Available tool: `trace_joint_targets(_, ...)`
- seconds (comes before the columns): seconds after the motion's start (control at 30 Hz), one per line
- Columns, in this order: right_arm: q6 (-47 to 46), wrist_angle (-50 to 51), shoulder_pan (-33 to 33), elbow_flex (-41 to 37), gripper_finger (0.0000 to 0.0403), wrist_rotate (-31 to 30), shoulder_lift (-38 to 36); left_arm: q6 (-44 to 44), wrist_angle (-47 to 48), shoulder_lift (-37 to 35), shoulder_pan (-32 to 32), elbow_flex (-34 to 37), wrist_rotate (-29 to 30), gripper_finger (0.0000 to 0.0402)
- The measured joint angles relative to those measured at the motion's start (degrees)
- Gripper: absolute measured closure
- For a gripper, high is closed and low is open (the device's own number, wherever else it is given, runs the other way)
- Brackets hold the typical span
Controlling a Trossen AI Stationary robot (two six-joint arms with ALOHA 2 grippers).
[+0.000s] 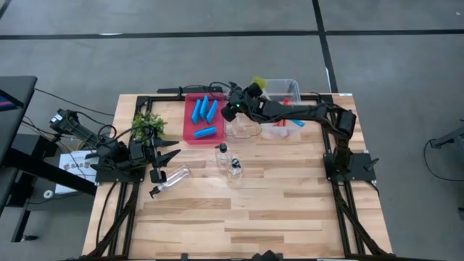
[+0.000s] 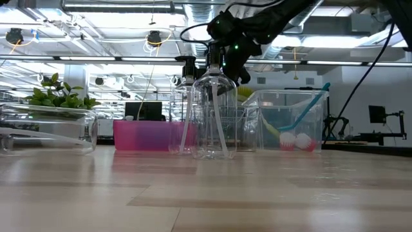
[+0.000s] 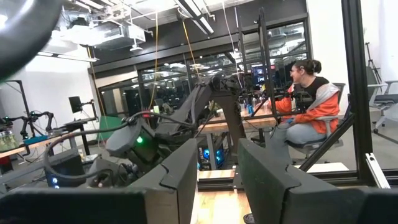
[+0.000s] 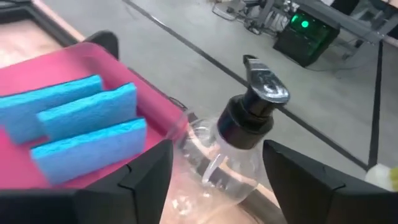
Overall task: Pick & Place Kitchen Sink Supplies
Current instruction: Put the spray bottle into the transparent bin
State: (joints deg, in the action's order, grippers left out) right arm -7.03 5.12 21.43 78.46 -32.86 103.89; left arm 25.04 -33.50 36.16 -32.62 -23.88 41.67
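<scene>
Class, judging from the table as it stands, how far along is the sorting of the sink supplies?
Done: four flat blue sponges lie in the red tray, and brushes stand in a clear plastic bin. In hand: the right gripper, fingers apart, straddles a clear pump bottle in another clear bin. Left: three clear bottles on the table. The left gripper waits.

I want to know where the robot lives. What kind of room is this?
Probably a robotics lab or workshop, not a real kitchen. A person sits at a desk in the room behind, pipes and strip lights hang from an open ceiling, and the wooden table stands on bare grey floor.
</scene>
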Motion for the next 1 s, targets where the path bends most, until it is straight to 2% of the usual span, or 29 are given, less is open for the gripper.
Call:
trace_joint_targets(0.27, 1.3, 6.8, -2.7, 0.5, 0.0159, -0.1, -4.4, 0.0, 0.0, 0.0, 0.0, 0.0, 0.0, 0.0284)
trace_joint_targets(0.6, -1.4, 22.3, -7.7, 0.5, 0.0159, -0.2, -17.2, -0.1, 0.3, 0.0, 0.0, 0.0, 0.0, 0.0284)
trace_joint_targets(0.8, -2.7, 25.8, -16.0, -2.5, 0.0159, -0.9, -24.5, -0.5, 0.5, 0.0, 0.0, 0.0, 0.0, 0.0284)
trace_joint_targets(1.0, -6.3, 20.3, -28.1, -13.1, 0.0159, -9.8, -31.3, -0.5, 0.6, 0.0, 0.0, 0.0, 0.0, 0.0284)
